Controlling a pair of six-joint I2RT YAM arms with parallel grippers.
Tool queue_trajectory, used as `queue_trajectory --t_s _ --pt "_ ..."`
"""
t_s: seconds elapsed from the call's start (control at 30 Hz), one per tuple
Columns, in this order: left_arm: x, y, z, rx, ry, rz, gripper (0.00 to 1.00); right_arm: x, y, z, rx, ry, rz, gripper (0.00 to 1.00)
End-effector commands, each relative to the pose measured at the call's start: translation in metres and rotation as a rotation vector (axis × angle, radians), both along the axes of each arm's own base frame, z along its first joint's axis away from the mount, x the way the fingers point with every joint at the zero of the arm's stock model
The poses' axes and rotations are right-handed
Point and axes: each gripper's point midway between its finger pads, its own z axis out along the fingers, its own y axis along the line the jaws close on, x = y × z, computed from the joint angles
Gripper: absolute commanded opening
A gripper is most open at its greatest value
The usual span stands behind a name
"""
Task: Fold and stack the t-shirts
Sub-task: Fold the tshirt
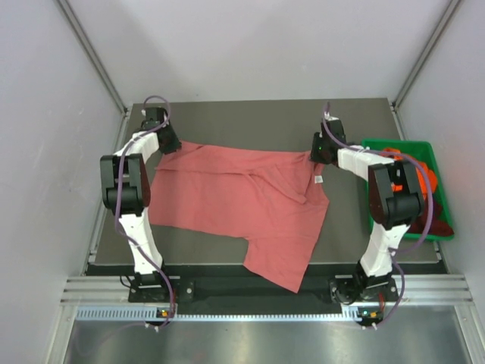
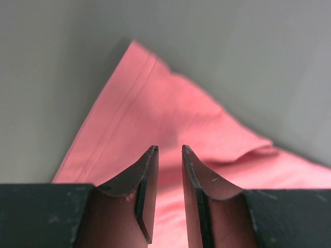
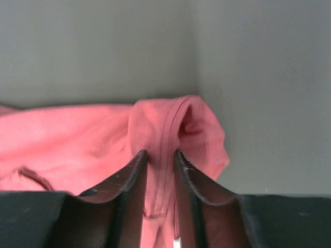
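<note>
- Left pincer has its two fingers close, with only a thin gap between them. Pink shows in the gap, but it cannot be told if the fingers are squeezing the cloth or just sitting over it.
- It sits at the far left corner of the salmon-pink t-shirt. The pointed corner, with its stitched hem, lies flat on the table past the fingertips.
- Right pincer is closing on the far right edge of the same shirt. A fold of cloth is bunched up between its fingers and pokes out past them.
- The pink shirt lies spread out on the dark table, with its far edge running from one pincer to the other.
- One part of the shirt reaches down to the near edge of the table, between the two arm bases.
- A small white tag shows on the shirt, near the right pincer.
- A green bin sits at the right side of the table.
- Inside it are a bright orange t-shirt and a dark maroon t-shirt, partly hidden by the right arm.
</note>
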Motion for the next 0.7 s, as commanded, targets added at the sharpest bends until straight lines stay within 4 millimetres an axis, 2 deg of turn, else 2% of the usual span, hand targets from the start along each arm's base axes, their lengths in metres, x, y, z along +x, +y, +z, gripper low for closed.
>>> queue_trajectory --t_s 0.0,0.03,0.23,0.27,0.3,0.33,0.37,0.43,0.47,0.53,0.63,0.67 --pt "0.035 0.000 0.019 -0.043 -0.114 0.005 0.30 0.036 0.003 0.020 0.037 -0.100 0.019 0.26" --pt "0.037 0.004 0.010 -0.046 -0.101 0.018 0.30 0.038 0.004 0.013 0.046 -0.086 0.035 0.24" --pt "0.049 0.027 -0.003 -0.052 -0.094 0.109 0.30 0.070 0.002 0.015 0.054 -0.145 0.108 0.01" --pt "0.049 0.030 -0.006 -0.049 -0.091 0.130 0.30 0.083 0.006 0.028 0.072 -0.193 0.133 0.00" --pt "0.050 0.033 -0.008 -0.053 -0.091 0.141 0.30 0.088 0.009 0.032 0.077 -0.210 0.163 0.00" --pt "0.052 0.035 -0.007 -0.052 -0.097 0.149 0.30 0.092 0.008 0.026 0.064 -0.194 0.169 0.00" --pt "0.053 0.037 -0.009 -0.044 -0.096 0.158 0.30 0.102 0.009 0.038 0.055 -0.210 0.174 0.00" --pt "0.054 0.043 -0.016 -0.028 -0.087 0.180 0.30 0.110 0.007 0.036 0.027 -0.205 0.181 0.00" --pt "0.055 0.048 -0.017 -0.004 -0.087 0.202 0.30 0.118 0.006 0.043 0.024 -0.220 0.183 0.00" --pt "0.056 0.051 -0.024 0.001 -0.079 0.209 0.30 0.123 0.006 0.038 0.026 -0.208 0.200 0.00" --pt "0.059 0.052 -0.027 0.000 -0.074 0.203 0.30 0.129 0.003 0.043 0.010 -0.207 0.197 0.00" --pt "0.062 0.051 -0.023 -0.002 -0.083 0.189 0.30 0.129 0.001 0.043 0.009 -0.204 0.192 0.01"
